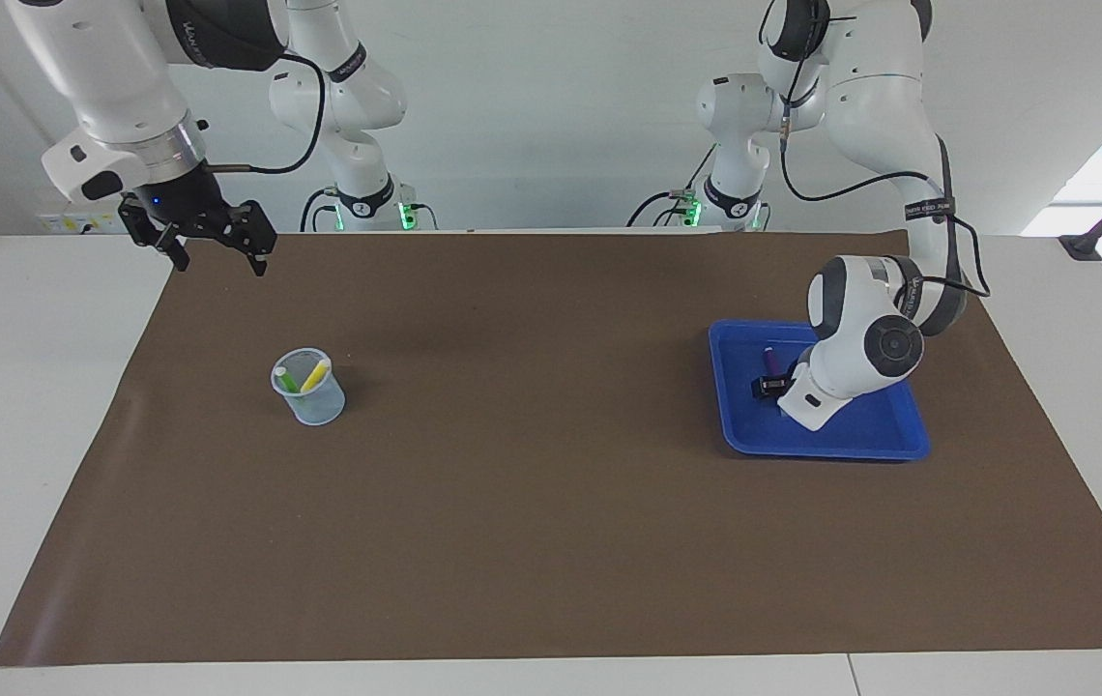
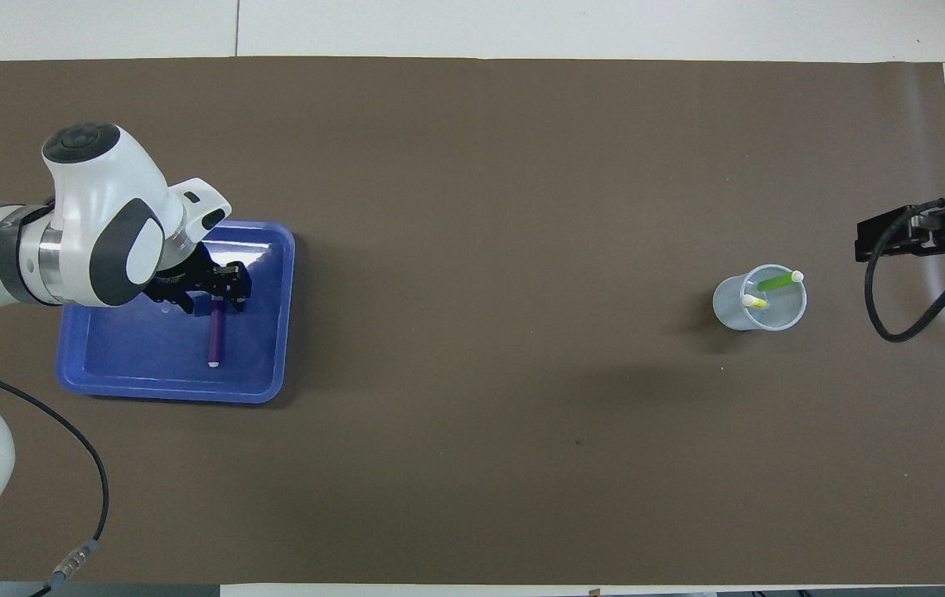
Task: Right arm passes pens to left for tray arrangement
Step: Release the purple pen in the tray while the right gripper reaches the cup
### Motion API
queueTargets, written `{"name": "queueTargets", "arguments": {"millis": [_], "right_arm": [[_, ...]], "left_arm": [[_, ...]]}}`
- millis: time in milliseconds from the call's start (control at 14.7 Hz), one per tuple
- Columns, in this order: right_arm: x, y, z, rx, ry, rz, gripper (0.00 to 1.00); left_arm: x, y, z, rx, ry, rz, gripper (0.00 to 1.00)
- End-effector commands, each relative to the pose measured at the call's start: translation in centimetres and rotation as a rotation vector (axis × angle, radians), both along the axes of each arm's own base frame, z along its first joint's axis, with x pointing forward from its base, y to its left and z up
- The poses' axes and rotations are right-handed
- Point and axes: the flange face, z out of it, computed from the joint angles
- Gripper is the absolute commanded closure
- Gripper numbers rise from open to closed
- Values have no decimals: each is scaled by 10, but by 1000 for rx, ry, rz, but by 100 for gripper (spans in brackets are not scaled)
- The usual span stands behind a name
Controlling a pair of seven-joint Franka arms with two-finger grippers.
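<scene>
The blue tray (image 1: 860, 430) (image 2: 149, 365) lies toward the left arm's end of the table. A purple pen (image 1: 769, 360) (image 2: 215, 340) rests flat in it, its pale end pointing toward the robots. My left gripper (image 1: 768, 385) (image 2: 214, 300) is down in the tray, open, its fingers straddling the pen's other end. A green pen (image 1: 287, 379) (image 2: 777, 282) and a yellow pen (image 1: 317, 374) (image 2: 754, 303) stand in a translucent cup (image 1: 309, 401) (image 2: 760, 311) toward the right arm's end. My right gripper (image 1: 217, 253) (image 2: 860, 245) hangs open and empty, raised over the mat's edge beside the cup.
A brown mat (image 1: 551, 464) (image 2: 506, 332) covers most of the white table. A loose black cable (image 2: 895, 315) loops from the right wrist close to the cup. The left arm's wrist and gripper (image 1: 865, 333) lean over the tray.
</scene>
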Motion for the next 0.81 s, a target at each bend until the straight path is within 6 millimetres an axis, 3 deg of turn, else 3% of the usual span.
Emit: {"name": "queueTargets", "arguments": {"millis": [0,136,407,611,746], "right_arm": [[-17,-4,-42,20,-32,-15,0],[-14,-6,-72,20,-46,-16,0],[3,-8,-125,28,-63,-21,1],[1,-6,-164,32,-70,-20,5],[-1,-7,-179,33,-88,-22,5]], "left_arm": [[-5,0,2,-11,-10,26,22],[-4,-1,9,-10,-4,25,21],[-7,-3,59,-6,-15,15,21],[-19,-3,114,-9,-53,17,17],[-32,1,164,-99,-67,83,7]]}}
